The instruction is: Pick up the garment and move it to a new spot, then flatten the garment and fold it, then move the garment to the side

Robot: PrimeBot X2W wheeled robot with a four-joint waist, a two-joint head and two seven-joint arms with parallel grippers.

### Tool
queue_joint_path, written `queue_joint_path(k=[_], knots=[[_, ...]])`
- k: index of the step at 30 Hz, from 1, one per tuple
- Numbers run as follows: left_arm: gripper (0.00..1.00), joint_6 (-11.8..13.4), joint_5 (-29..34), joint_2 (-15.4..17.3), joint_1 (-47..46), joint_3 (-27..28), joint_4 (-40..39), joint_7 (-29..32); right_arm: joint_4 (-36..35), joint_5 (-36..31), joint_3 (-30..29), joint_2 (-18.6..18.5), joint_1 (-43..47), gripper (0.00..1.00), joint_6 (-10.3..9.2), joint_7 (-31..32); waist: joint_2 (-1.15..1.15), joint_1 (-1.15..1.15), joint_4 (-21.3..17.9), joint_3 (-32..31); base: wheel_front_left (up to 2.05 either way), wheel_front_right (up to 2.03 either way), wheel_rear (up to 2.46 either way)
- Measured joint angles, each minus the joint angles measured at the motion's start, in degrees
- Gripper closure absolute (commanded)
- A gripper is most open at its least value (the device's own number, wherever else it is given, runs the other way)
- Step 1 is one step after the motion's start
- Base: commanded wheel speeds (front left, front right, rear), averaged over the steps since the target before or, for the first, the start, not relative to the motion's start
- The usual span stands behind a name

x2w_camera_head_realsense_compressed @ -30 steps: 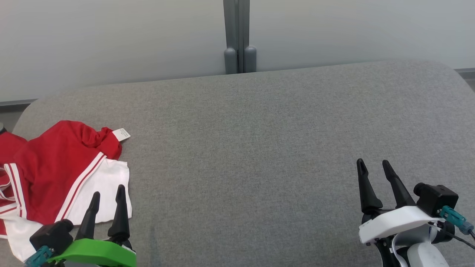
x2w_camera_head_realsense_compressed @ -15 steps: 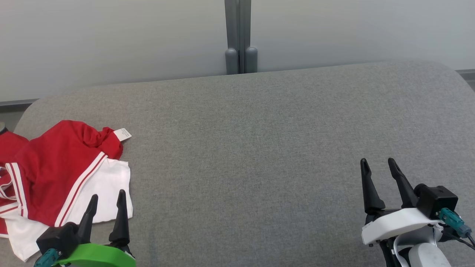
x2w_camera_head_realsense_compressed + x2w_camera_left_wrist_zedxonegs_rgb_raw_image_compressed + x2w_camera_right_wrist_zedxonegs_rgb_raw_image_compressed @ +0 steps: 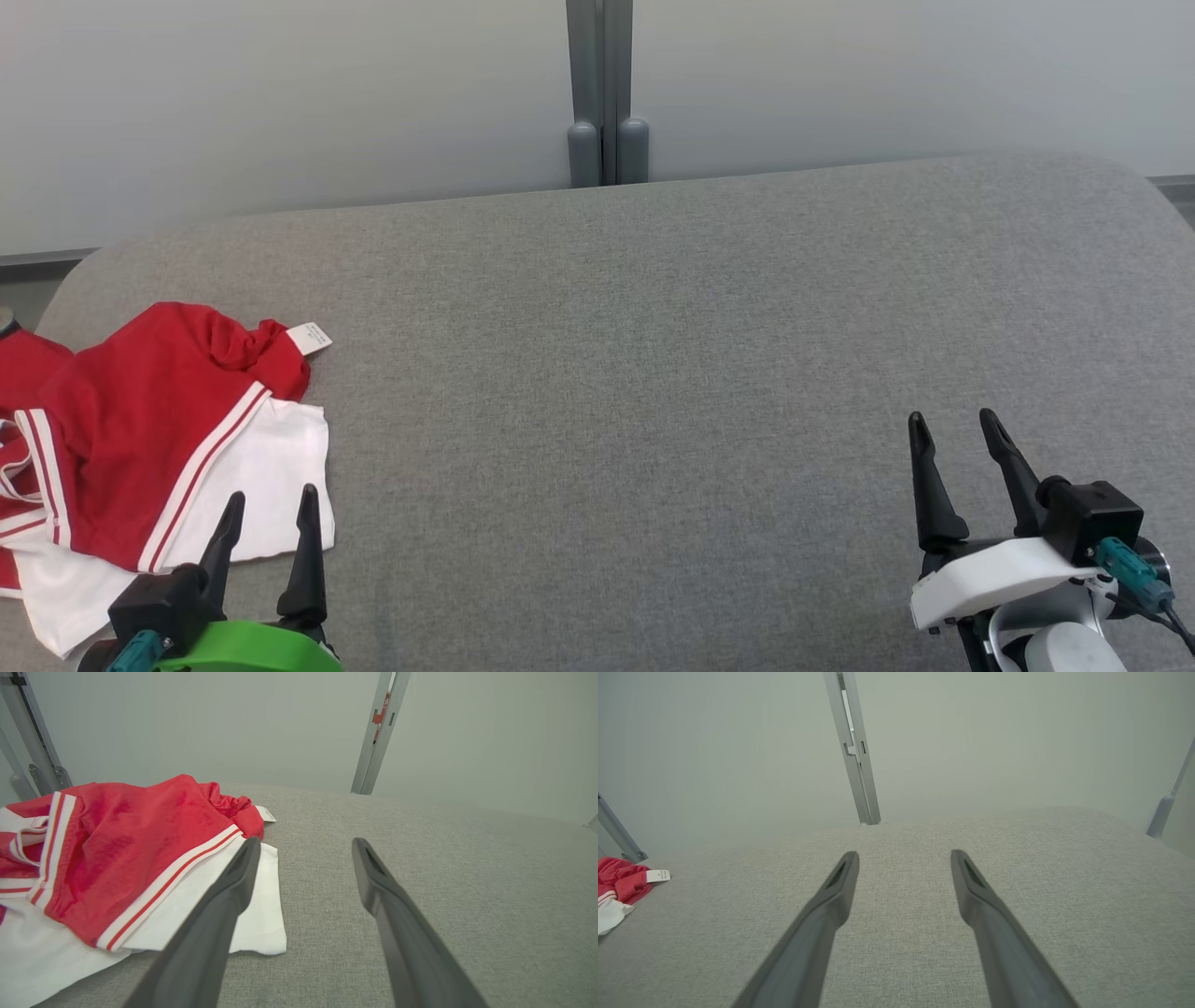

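Head view: garment (image 3: 140,420) cropped at left edge; left gripper (image 3: 272,495), right gripper (image 3: 952,418) both released.

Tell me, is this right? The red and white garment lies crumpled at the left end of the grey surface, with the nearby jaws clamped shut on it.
Not quite: those jaws stand open, gripping nothing. The left wrist view shows their fingers spread apart with bare grey surface between. The garment does lie crumpled at the left end.
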Motion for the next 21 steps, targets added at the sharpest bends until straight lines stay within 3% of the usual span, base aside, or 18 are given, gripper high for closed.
queue_joint_path(k=[21], knots=[[0.00,-0.1,5.6,0.6,0.0,-0.5,2.5,-2.1,0.4,-7.6,0.7,0.0,0.7,0.00,0.00,-2.1,0.00,0.00,0.2,-0.5,0.00,0.00,0.00]])
